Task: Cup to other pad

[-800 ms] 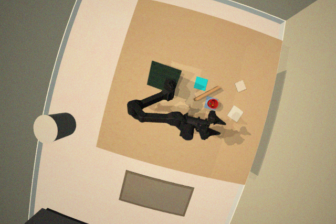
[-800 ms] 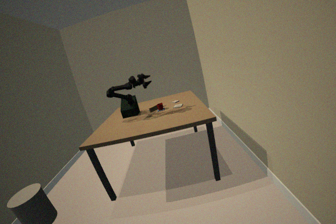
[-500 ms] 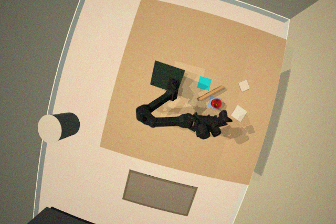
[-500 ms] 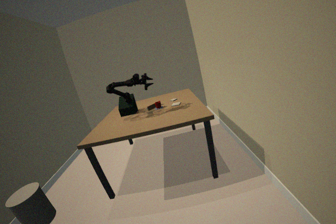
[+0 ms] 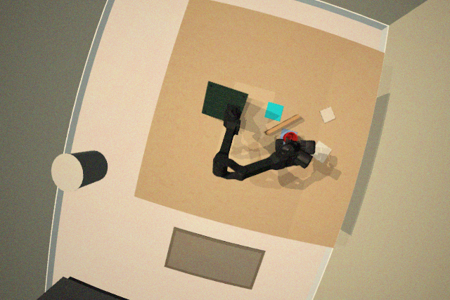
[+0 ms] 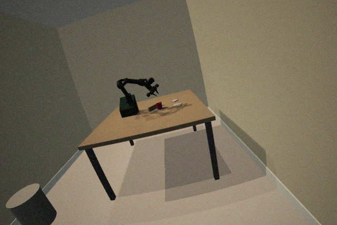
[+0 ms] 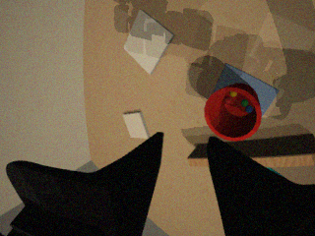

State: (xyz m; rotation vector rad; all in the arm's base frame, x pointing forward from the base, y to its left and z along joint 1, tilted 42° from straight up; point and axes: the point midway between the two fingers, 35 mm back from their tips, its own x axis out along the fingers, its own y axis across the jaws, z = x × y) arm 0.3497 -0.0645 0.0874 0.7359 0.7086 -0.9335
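A red cup (image 5: pixel 290 135) (image 6: pixel 158 105) (image 7: pixel 232 114) with small coloured marbles inside stands upright on a blue pad (image 5: pixel 295 133) (image 7: pixel 264 92). A cyan pad (image 5: pixel 274 111) lies a short way off, on the other side of a wooden bar (image 5: pixel 283 124) (image 7: pixel 263 146). My gripper (image 5: pixel 287 144) (image 6: pixel 152 94) (image 7: pixel 185 141) hangs well above the table and points down beside the cup. Its fingers stand partly apart with nothing between them. In the wrist view the cup lies beyond the right fingertip.
Two flat white pieces (image 5: pixel 327 114) (image 5: pixel 322 151) (image 7: pixel 149 42) (image 7: pixel 136 125) lie on the table (image 5: pixel 254 53) near the cup. The arm's dark green base (image 5: pixel 218 98) (image 6: pixel 127 108) stands to the left of the cyan pad. A round bin (image 5: pixel 78 169) (image 6: pixel 29 206) stands on the floor.
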